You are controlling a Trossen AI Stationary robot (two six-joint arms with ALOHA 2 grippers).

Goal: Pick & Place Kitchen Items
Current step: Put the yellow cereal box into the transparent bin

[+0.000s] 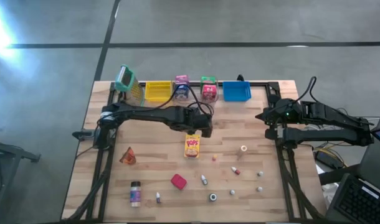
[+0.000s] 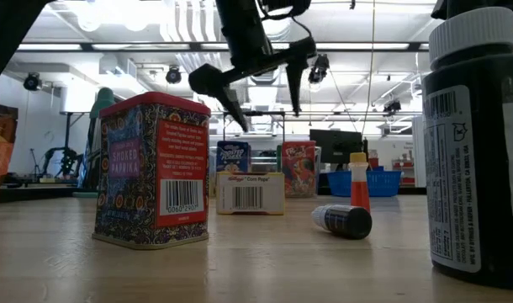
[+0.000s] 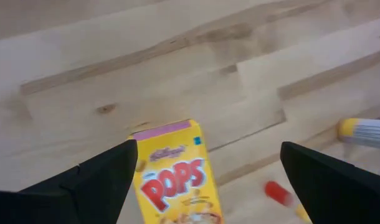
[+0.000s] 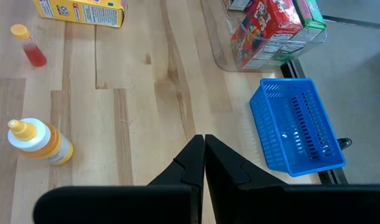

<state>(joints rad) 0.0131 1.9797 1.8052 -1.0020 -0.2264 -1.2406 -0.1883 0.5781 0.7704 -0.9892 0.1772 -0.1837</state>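
Left gripper (image 1: 201, 129) hangs over the middle of the table (image 1: 152, 180), fingers spread wide, nothing held. Yellow cereal box (image 1: 192, 145) lies flat just below it, label up. To grab it well: drop straight down, centre the fingers across the box's narrow sides, close only once both flank it, since a flat box slides easily. Bins sit along the far edge: yellow bin (image 1: 157, 91), blue bin (image 1: 237, 92). Right gripper (image 4: 204, 144) waits near the right edge, pinched shut, empty.

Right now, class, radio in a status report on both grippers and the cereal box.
Left gripper open, above yellow Pops box. Box flat on table, unheld. Right gripper shut, waiting by blue bin.
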